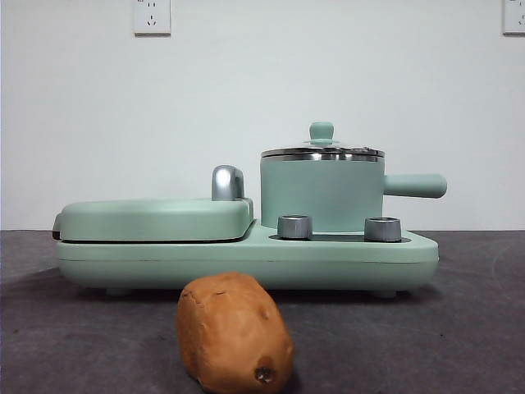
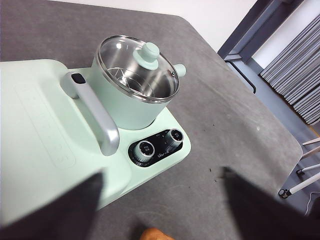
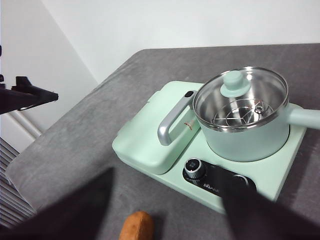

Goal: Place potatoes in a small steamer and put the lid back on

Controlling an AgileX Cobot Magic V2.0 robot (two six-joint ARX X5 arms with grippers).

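The orange-brown potato (image 1: 234, 332) lies on the grey table in front of the cooker, its dark pit facing the front camera. It also shows in the right wrist view (image 3: 137, 226), and only its tip shows in the left wrist view (image 2: 155, 234). The mint-green small steamer (image 1: 321, 197) stands on the right of the cooker base, with its handle (image 1: 416, 185) pointing right. The glass lid (image 2: 136, 70) with its green knob (image 1: 321, 131) sits on the steamer. My left gripper (image 2: 162, 175) and my right gripper (image 3: 170, 180) are both open, empty and high up, well away from the potato.
The flat green griddle (image 1: 156, 217) with its chrome handle (image 1: 227, 182) is closed, left of the steamer. Two knobs (image 1: 295, 226) sit on the base front (image 1: 246, 267). The table's rounded edge (image 2: 280, 125) drops off beyond the steamer. A black object (image 3: 25, 95) juts in off the table.
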